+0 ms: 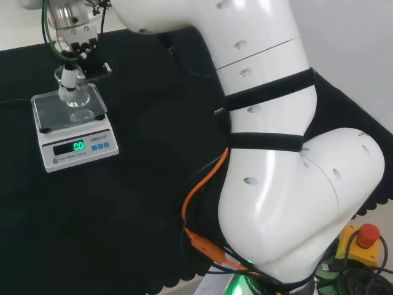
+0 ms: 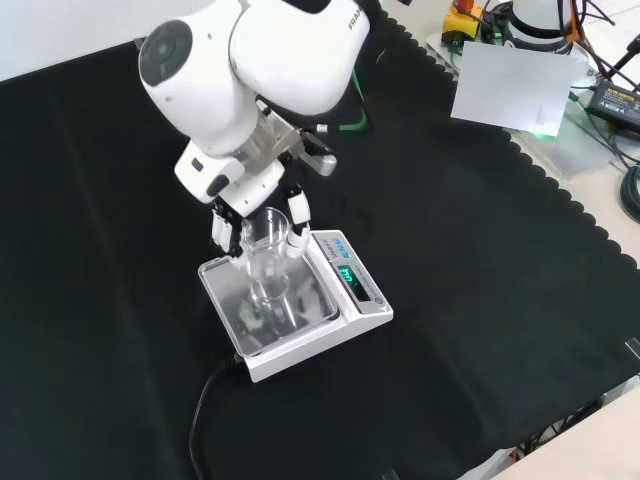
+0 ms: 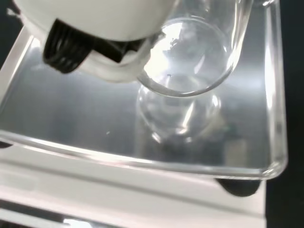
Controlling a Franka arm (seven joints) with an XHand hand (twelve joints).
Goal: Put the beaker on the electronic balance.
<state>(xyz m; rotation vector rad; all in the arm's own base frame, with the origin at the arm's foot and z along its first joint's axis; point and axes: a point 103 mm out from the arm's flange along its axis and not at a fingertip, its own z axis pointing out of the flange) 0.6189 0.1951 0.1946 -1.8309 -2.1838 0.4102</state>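
A clear glass beaker stands upright over the shiny steel pan of the white electronic balance. The black and white hand comes down from above with its fingers curled round the beaker's upper wall. In the head view the hand and beaker are at the far left, above the balance. In the wrist view the beaker's base sits right over its own reflection in the pan, beside a white part of the hand. I cannot tell whether the base touches the pan.
A black cable runs from the balance toward the cloth's front edge. The arm's white links take up the right of the head view, with an orange cable and a red stop button by the base. Papers lie beyond the cloth.
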